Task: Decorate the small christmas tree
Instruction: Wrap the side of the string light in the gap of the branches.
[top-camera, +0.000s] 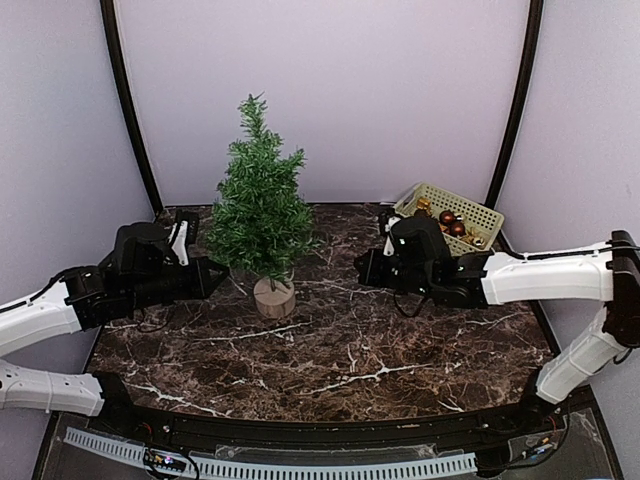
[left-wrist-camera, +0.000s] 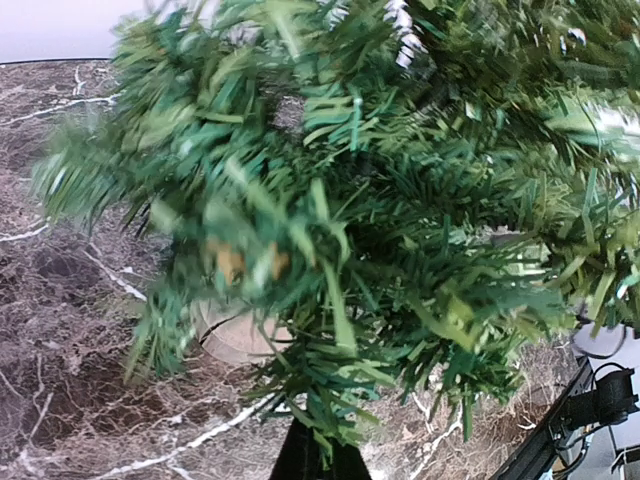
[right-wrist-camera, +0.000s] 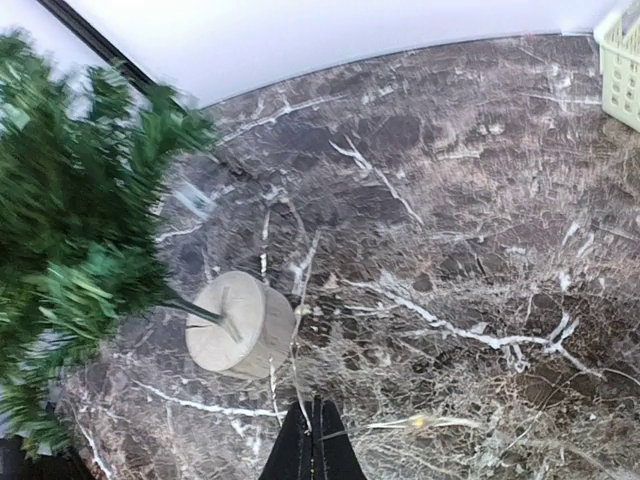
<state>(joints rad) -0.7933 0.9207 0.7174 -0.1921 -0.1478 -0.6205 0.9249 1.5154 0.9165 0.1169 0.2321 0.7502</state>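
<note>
The small christmas tree (top-camera: 260, 205) stands left of the table's middle on its pale round stump (top-camera: 274, 298). My left gripper (top-camera: 215, 272) is at the tree's lower left branches. In the left wrist view it (left-wrist-camera: 320, 450) is shut, with green needles of a low branch (left-wrist-camera: 340, 400) caught at the fingertips and the stump (left-wrist-camera: 235, 335) behind. My right gripper (top-camera: 362, 265) hovers right of the tree. In the right wrist view it (right-wrist-camera: 315, 415) is shut on a thin light wire (right-wrist-camera: 301, 356). One strand runs toward the stump (right-wrist-camera: 240, 325), and another goes right to a yellow bulb (right-wrist-camera: 413, 422).
A pale green basket (top-camera: 470, 210) with red and gold baubles (top-camera: 450, 222) sits at the back right corner; its edge (right-wrist-camera: 625, 70) shows in the right wrist view. Dark marble table (top-camera: 350, 360) spreads in front of the tree. Black frame posts (top-camera: 130, 110) flank the back wall.
</note>
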